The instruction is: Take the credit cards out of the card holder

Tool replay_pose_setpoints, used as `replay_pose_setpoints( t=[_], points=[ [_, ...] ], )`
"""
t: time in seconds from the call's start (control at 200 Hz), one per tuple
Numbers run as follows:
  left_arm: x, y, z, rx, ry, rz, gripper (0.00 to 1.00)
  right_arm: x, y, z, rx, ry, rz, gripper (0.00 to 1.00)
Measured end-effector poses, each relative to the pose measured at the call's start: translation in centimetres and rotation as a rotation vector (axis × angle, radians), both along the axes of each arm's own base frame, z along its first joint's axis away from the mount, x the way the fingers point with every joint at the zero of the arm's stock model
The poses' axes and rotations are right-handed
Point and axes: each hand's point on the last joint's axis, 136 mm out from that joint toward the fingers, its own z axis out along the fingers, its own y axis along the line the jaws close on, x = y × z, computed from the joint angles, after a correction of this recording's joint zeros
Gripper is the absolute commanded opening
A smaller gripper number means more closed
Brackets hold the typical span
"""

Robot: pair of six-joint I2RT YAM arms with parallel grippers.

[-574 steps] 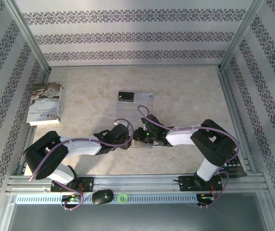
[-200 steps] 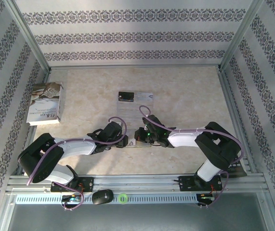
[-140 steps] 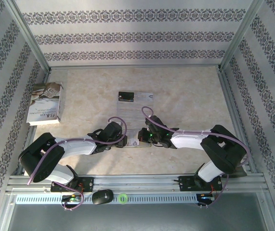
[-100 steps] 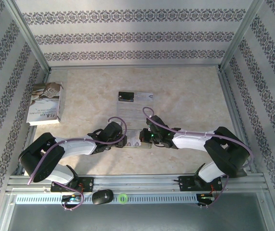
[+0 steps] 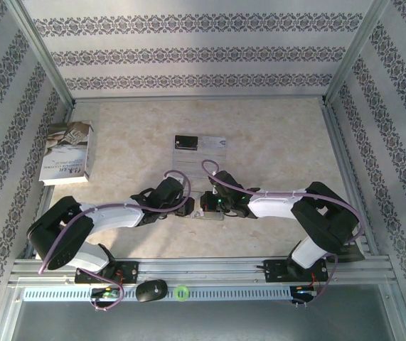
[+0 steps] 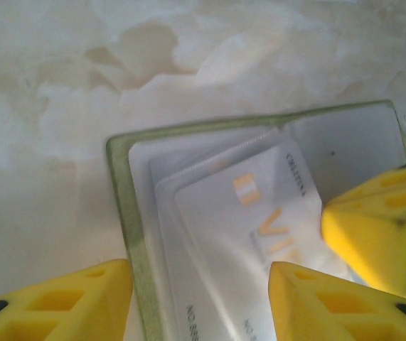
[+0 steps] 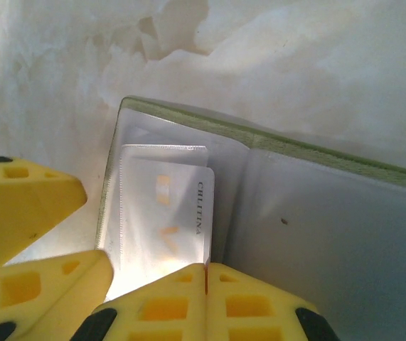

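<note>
The card holder (image 6: 352, 142) lies open and flat on the marbled table (image 5: 274, 142), grey inside facing up with its green rim showing round the edge. It sits toward 6 o'clock from the table's middle, right between the tips of the two arms. A white card (image 6: 245, 213) with faint orange lettering sits in the pockets of its left-hand panel, overlapped by clear pocket layers. How many cards lie under those layers I can't make out. The right-hand panel looks bare grey.

The left gripper (image 6: 199, 288) comes in from the holder's 9 o'clock, released, its yellow fingers spread apart. One tip is just outside the green rim and the other is over the white card. The right gripper (image 7: 206, 273) comes in from 3 o'clock, clenched tight, its two fingers pressed together with their tips at the card's near edge. Whether they pinch that edge I cannot tell.

At 12 o'clock from the holder, well apart, a black card (image 5: 185, 143) lies at the left end of a pale printed sheet (image 5: 215, 145). A book (image 5: 66, 153) rests at about 10 o'clock, near the left wall.
</note>
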Motion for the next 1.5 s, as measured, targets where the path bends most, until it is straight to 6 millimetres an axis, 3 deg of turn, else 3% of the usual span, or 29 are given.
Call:
replay_pose_setpoints(
  t=[0.19,0.58,0.715,0.759,0.864,1.004,1.259,1.499],
  points=[
    [0.7,0.0,-1.1,0.045,0.012,0.009,0.38,0.0,0.3,0.2,0.021,0.006,0.003,0.00],
    [0.7,0.2,-1.3,0.053,0.008,0.017,0.33,0.3,-1.2,-0.6,0.019,0.037,-0.049,0.00],
    [0.7,0.2,-1.3,0.051,0.007,0.019,0.35,0.2,-1.4,-0.3,0.028,0.036,-0.052,0.02],
    [0.7,0.2,-1.3,0.047,0.005,0.020,0.40,0.1,-1.2,-0.1,0.041,0.036,-0.042,0.07],
    [0.6,-0.1,-1.1,0.022,0.006,0.017,0.51,0.0,-0.7,0.3,0.069,0.040,-0.020,0.08],
    [0.1,0.1,-0.6,0.009,0.006,0.011,0.57,0.0,-0.6,0.3,0.076,0.042,-0.015,0.08],
    [-1.5,-0.5,-1.1,0.049,0.017,-0.044,0.57,0.1,-0.7,0.3,0.069,0.035,-0.021,0.09],
    [-1.1,-0.2,-1.5,0.107,0.002,-0.035,0.44,0.1,-0.8,0.2,0.062,0.029,-0.014,0.11]
  ],
)
